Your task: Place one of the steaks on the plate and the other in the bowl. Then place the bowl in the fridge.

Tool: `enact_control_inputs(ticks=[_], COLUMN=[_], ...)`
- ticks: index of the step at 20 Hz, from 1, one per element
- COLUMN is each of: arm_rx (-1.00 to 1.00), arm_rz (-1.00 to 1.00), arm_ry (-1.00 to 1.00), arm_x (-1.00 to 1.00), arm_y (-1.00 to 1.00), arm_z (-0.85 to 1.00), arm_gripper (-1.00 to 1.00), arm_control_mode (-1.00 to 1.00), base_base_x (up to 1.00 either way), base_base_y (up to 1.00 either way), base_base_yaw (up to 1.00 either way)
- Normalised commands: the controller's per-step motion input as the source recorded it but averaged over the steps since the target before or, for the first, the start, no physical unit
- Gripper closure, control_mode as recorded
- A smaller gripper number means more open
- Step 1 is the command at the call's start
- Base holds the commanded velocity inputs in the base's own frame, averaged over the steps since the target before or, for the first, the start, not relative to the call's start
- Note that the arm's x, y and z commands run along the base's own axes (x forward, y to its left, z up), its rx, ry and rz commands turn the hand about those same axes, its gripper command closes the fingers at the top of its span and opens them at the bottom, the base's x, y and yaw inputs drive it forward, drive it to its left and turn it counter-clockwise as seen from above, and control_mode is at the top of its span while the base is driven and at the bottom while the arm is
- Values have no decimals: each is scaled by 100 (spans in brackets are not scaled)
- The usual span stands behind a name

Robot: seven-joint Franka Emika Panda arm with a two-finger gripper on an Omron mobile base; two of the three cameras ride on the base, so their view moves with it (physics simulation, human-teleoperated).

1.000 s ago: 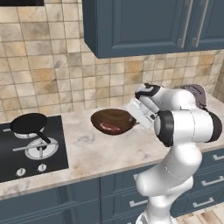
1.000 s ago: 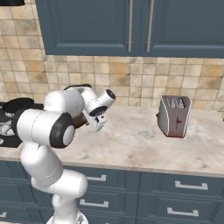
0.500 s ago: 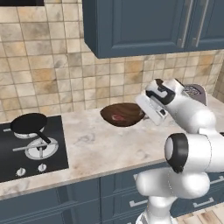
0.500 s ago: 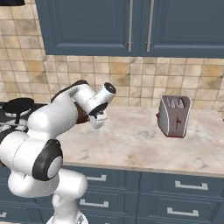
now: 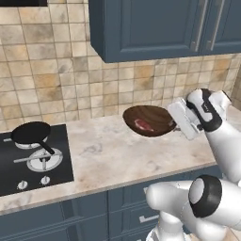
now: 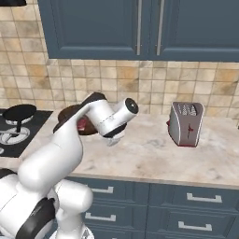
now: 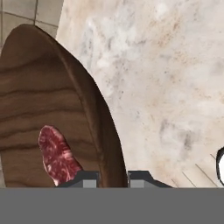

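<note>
My fingers [image 7: 113, 177] pinch the bowl [image 5: 149, 121] rim, steak [image 7: 56, 154] inside, lifted off the desk [image 5: 113, 155]. Next I must carry it level to the fridge.

A kitchen: tiled backsplash [image 5: 56, 89], blue cabinets [image 6: 140, 23], stove [image 5: 28, 160], toaster [image 6: 186, 124], marble counter [image 6: 154, 156].
</note>
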Motion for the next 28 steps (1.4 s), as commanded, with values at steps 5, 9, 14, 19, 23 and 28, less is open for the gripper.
enact_control_inputs(ticks=[5,9,14,19,23,28], arm_rx=[-15,0,0,0,0,0], arm_rz=[10,8,7,0,0,0], arm_ry=[18,-13,-7,0,0,0], arm_x=[-36,-51,-24,-1,0,0], arm_y=[-1,-7,0,0,0,0], arm_z=[27,-54,-30,0,0,0], arm_gripper=[100,100,100,100,100,100], arm_control_mode=[-100,-100,-100,-100,100,100], base_base_x=[0,0,0,0,-6,-34], base_base_y=[0,0,0,0,-2,-40], base_base_yaw=[0,0,0,0,-3,-36])
